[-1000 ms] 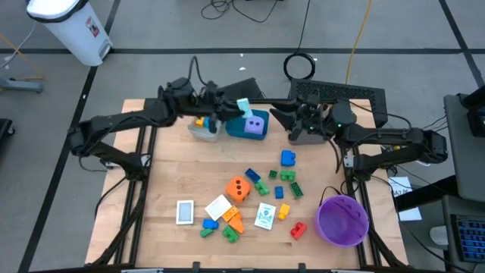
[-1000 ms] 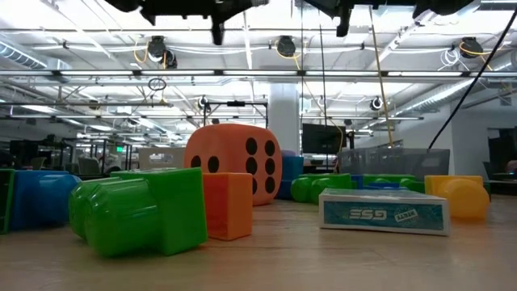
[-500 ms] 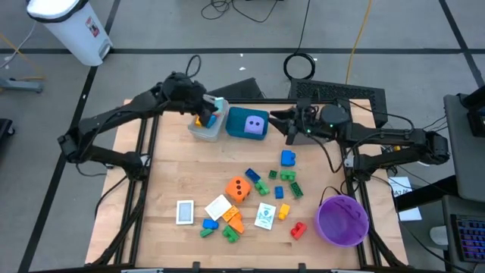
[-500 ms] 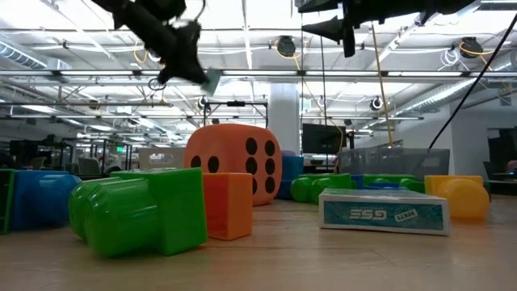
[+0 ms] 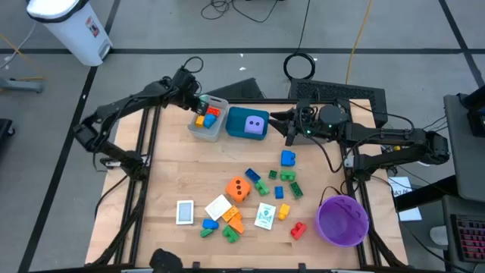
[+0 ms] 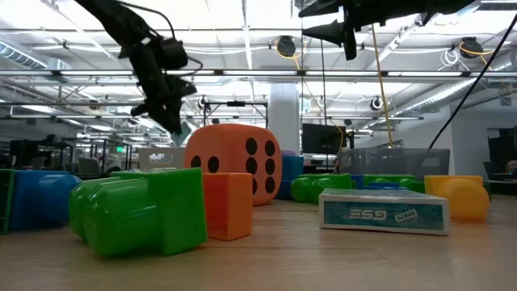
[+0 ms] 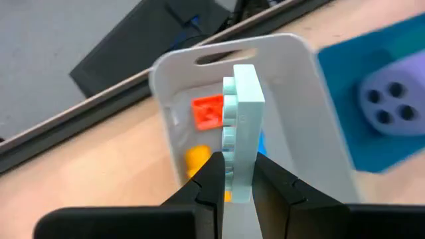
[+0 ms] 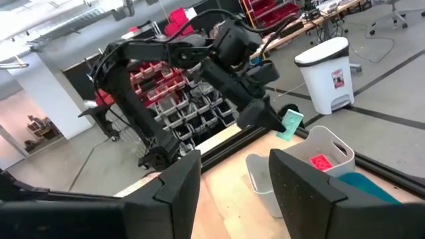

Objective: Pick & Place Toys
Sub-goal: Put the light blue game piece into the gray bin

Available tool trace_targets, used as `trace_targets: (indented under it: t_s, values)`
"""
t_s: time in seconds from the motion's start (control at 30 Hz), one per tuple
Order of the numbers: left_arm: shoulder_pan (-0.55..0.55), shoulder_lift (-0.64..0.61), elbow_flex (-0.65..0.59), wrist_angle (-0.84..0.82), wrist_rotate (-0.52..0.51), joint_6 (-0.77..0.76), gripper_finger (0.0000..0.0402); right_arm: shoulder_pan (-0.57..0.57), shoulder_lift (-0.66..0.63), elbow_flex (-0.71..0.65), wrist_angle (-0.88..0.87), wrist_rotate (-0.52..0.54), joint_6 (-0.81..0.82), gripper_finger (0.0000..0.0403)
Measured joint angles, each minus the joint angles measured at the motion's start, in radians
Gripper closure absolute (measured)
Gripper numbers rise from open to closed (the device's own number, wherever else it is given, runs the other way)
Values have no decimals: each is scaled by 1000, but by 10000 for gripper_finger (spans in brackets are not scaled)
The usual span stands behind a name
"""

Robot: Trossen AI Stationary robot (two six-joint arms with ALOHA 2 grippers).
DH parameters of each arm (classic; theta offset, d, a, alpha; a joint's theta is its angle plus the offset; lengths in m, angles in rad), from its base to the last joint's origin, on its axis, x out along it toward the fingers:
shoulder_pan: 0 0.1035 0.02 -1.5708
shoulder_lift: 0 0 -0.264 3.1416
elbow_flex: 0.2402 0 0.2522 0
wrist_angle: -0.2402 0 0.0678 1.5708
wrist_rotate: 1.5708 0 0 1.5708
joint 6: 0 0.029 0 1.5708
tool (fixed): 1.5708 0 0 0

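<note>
My left gripper is shut on a pale teal brick and hovers over the grey tray at the table's far side. The tray holds red, yellow and blue bricks. The right wrist view shows the brick above the tray. My right gripper is open and empty, beside the teal tray that holds the purple die. The orange die, loose bricks and white cards lie on the table's near half. My left gripper pinches the pale teal brick between its two fingers, one on the studded side and one on the opposite side. The brick sticks out past the fingertips, along the fingers. The fingers slant down from the table's left. The brick is lifted clear above the grey tray.
A purple bowl stands at the near right corner. A blue brick and green bricks lie near my right gripper. A dark keyboard lies at the far right edge. Bare wood shows along the table's left side.
My left gripper has carried the pale teal brick from over the teal tray toward the table's left, to above the grey tray, and has come down lower, still shut on it. My right gripper has come down a little beside the teal tray.
</note>
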Motion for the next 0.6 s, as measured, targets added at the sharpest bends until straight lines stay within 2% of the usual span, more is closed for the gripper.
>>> trace_targets:
  t_s: [0.3,0.6]
  values:
    - [19,121,0,1,1,5,344,0,0,0,-24,0,0,232]
    - [20,158,0,26,-42,-22,344,0,0,0,-39,1,-3,232]
